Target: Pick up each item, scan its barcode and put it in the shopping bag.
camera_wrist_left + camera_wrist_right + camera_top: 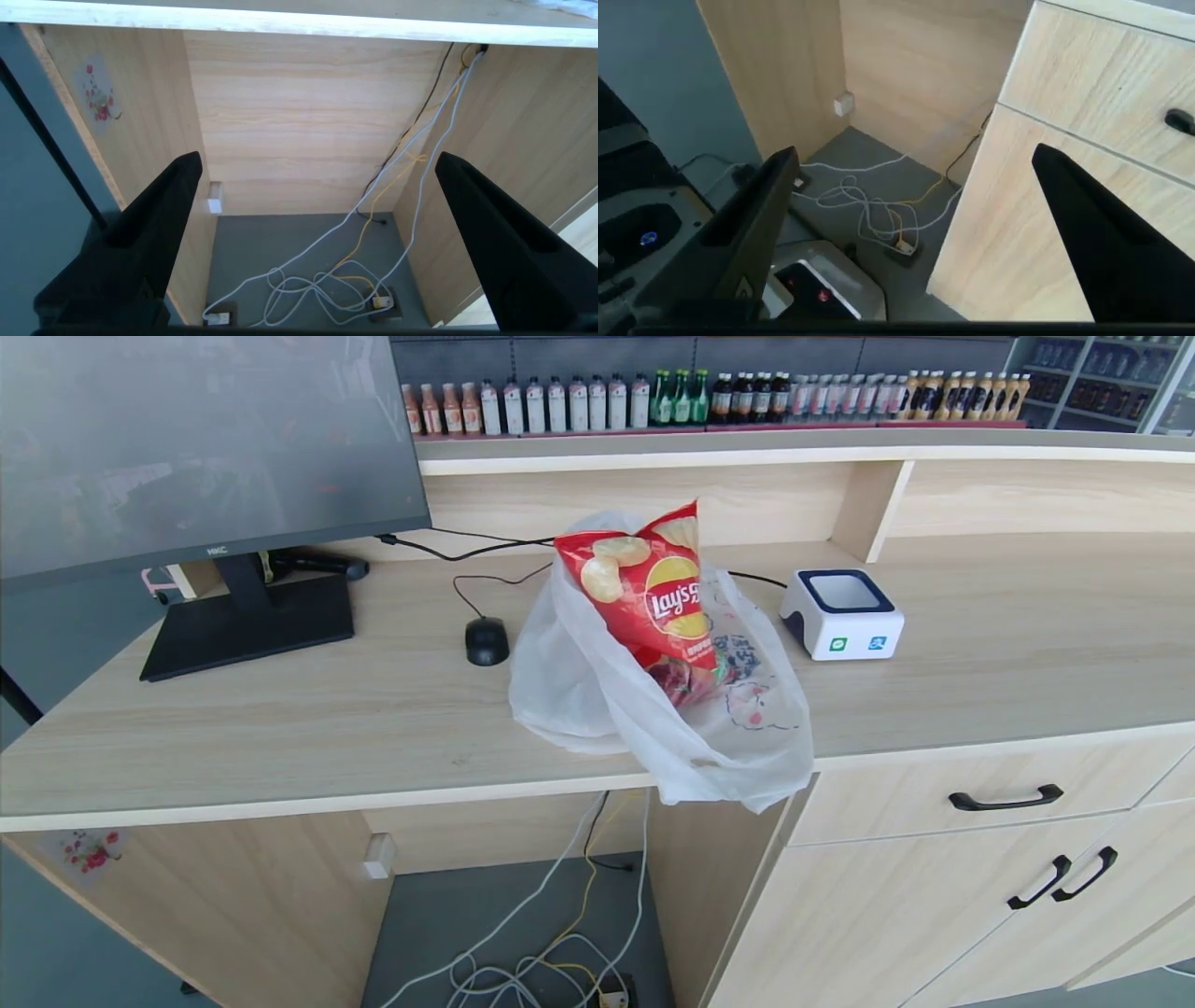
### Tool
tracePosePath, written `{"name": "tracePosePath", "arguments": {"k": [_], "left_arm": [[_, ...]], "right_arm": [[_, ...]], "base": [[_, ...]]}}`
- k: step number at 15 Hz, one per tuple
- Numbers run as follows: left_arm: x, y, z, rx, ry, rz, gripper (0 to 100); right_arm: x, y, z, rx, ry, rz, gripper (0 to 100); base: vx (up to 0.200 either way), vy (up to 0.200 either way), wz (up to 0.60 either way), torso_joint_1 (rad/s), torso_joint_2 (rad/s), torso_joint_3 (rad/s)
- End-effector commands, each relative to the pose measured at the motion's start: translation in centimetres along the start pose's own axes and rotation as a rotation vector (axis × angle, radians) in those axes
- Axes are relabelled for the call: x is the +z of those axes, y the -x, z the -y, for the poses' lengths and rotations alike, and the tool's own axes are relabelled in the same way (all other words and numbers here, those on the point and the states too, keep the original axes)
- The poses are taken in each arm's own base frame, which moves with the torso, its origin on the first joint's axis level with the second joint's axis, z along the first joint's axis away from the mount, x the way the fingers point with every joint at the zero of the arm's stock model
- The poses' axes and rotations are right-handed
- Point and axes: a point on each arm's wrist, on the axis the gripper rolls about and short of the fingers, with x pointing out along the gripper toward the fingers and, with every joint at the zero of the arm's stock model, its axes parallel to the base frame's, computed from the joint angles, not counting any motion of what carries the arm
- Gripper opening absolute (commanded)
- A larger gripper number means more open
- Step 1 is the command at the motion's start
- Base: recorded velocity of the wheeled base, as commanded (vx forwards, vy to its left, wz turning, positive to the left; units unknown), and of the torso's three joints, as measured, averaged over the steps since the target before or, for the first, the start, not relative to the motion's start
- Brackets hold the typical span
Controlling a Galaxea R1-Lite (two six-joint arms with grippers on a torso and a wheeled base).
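A red bag of chips (651,597) stands tilted inside the white plastic shopping bag (653,709), its top sticking out. The shopping bag lies on the wooden counter (280,728), and part of it hangs over the front edge. To its right stands the white barcode scanner (842,613). My left gripper (318,243) is open below the counter, facing the recess with loose cables (327,280). My right gripper (915,243) is also open and low, beside the cabinet doors (1064,187), with nothing between its fingers.
A black monitor (201,448) on its stand fills the counter's left. A black mouse (486,640) lies left of the shopping bag. Drawers and doors with black handles (1005,799) are at the right. Bottles line the back shelf (709,399).
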Motion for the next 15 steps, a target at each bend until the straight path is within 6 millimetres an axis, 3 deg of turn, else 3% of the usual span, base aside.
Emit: {"name": "tracePosePath", "arguments": {"k": [1,4,6,9,11,14,15], "left_arm": [[0.0,0.0,0.0,0.001,0.0,0.0,100],[0.0,0.0,0.0,-0.001,0.0,0.0,100],[0.0,0.0,0.0,-0.001,0.0,0.0,100],[0.0,0.0,0.0,-0.001,-0.001,0.0,100],[0.0,0.0,0.0,-0.001,-0.001,0.0,100],[0.0,0.0,0.0,0.001,-0.001,0.0,100],[0.0,0.0,0.0,0.001,0.0,0.0,100]], "right_arm": [[-0.1,0.5,-0.1,0.012,0.003,0.056,100],[-0.1,0.5,-0.1,0.053,0.025,0.049,100],[0.0,0.2,0.2,0.177,0.029,0.032,100],[-0.1,0.3,0.2,0.177,0.012,0.04,100],[0.1,0.0,-0.1,0.052,0.006,-0.015,100],[0.3,-0.8,-0.7,-0.459,-0.019,-0.161,100],[0.3,-0.8,-0.9,-0.55,-0.016,-0.164,100]], "base": [[0.0,0.0,0.0,0.0,0.0,0.0],[0.0,0.0,0.0,0.0,0.0,0.0],[0.0,0.0,0.0,0.0,0.0,0.0],[0.0,0.0,0.0,0.0,0.0,0.0],[0.0,0.0,0.0,0.0,0.0,0.0],[0.0,0.0,0.0,0.0,0.0,0.0],[0.0,0.0,0.0,0.0,0.0,0.0]]}}
